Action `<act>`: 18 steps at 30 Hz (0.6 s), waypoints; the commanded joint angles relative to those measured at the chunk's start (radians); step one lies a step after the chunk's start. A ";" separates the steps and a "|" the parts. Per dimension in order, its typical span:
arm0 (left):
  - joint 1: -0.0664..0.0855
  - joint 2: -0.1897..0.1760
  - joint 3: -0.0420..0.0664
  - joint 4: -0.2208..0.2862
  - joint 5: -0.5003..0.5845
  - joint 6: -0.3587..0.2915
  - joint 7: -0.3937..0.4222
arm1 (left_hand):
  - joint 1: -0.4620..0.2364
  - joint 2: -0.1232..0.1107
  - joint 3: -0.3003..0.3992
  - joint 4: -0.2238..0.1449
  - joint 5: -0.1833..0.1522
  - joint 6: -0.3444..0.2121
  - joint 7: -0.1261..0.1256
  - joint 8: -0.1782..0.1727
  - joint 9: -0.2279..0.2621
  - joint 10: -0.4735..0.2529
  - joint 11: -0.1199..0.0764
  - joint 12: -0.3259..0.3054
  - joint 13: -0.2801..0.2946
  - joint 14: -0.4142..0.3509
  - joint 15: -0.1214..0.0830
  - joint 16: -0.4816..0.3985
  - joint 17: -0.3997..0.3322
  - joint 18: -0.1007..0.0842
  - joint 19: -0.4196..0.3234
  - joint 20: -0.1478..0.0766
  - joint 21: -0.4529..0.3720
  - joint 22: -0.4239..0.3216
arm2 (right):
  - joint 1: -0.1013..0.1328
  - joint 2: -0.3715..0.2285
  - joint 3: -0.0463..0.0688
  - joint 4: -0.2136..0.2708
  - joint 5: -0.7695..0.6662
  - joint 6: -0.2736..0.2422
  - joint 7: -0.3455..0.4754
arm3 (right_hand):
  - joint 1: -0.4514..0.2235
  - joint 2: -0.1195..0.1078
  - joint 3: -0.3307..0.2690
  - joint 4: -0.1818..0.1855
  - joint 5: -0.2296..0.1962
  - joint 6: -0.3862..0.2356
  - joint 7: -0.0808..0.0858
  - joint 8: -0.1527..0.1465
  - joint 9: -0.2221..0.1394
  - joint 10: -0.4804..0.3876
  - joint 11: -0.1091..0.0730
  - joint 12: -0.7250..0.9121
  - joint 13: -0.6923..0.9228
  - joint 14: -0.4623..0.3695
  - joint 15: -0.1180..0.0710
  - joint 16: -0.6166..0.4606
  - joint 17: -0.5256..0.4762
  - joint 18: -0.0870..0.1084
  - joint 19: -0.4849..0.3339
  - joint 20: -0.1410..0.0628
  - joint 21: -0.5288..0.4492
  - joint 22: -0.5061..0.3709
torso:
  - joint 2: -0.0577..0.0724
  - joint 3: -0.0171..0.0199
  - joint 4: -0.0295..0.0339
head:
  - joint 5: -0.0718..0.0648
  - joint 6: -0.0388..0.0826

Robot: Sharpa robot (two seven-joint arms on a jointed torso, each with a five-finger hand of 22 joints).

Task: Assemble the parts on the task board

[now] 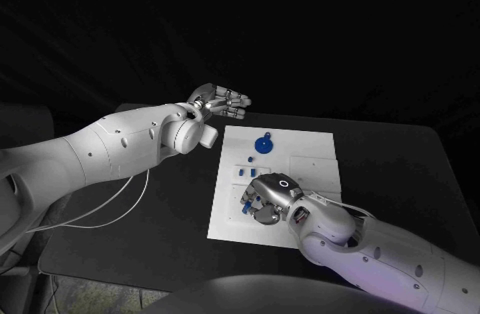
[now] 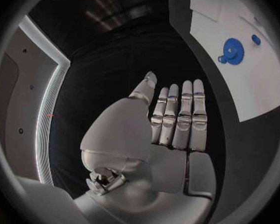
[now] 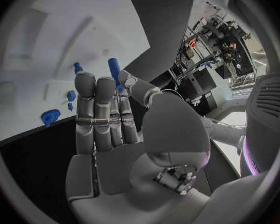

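Right hand (image 1: 268, 198) over task board (image 1: 310, 147), fingers closed

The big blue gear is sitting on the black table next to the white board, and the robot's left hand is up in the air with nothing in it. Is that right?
Not quite. The big blue gear sits on the white task board, not on the black table; the head view shows it. The left hand is indeed raised, holding nothing.

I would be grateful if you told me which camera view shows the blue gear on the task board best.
The left wrist view: the blue gear lies unobstructed on the task board, its toothed rim plain. The head view shows it smaller, toward the board's far end. The right wrist view shows it small, near the board's edge.
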 commanded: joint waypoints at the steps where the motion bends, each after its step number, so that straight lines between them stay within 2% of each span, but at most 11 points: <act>1: 0.000 0.003 0.000 0.001 -0.003 0.015 0.005 | -0.001 0.008 0.000 0.004 -0.007 -0.008 0.000 -0.003 0.001 -0.001 0.002 -0.006 -0.001 -0.005 0.002 -0.003 0.001 0.017 0.005 0.001 0.003 -0.001 | -0.001 0.004 -0.003 -0.003 -0.027 0.020 0.010 | 0.000 0.009 0.001 -0.006 0.003 0.005 0.002 0.005 0.001 0.044 -0.038 0.007 0.004 0.001 -0.005 -0.004 0.002 0.015 0.035 -0.006 -0.005 0.001 | 0.000 -0.0003 -0.0003 | 0.001 -0.001; 10: 0.000 0.003 0.000 0.002 -0.003 0.016 0.005 | -0.001 0.008 0.000 0.004 -0.007 -0.008 0.000 -0.003 0.001 -0.001 0.002 -0.006 -0.001 -0.005 0.002 -0.003 0.001 0.017 0.005 0.001 0.003 -0.001 | -0.001 0.015 -0.010 -0.017 -0.051 -0.005 -0.014 | -0.001 0.010 0.003 -0.010 0.003 0.005 0.002 0.005 0.001 0.045 -0.038 0.007 0.004 0.001 -0.006 -0.005 0.003 0.016 0.036 -0.007 -0.006 0.005 | 0.000 -0.0002 -0.0001 | 0.002 -0.001; 18: -0.001 0.002 0.000 0.003 -0.003 0.017 0.005 | -0.001 0.008 0.000 0.004 -0.007 -0.008 0.000 -0.003 0.001 -0.001 0.002 -0.006 -0.001 -0.005 0.002 -0.003 0.001 0.017 0.005 0.001 0.003 -0.001 | -0.002 0.026 -0.014 -0.037 -0.063 -0.002 -0.020 | -0.003 0.009 0.007 -0.012 0.003 0.006 0.001 0.005 0.001 0.046 -0.039 0.007 0.004 0.001 -0.007 -0.005 0.005 0.016 0.037 -0.008 -0.007 0.008 | 0.001 -0.0006 0.0001 | 0.002 -0.002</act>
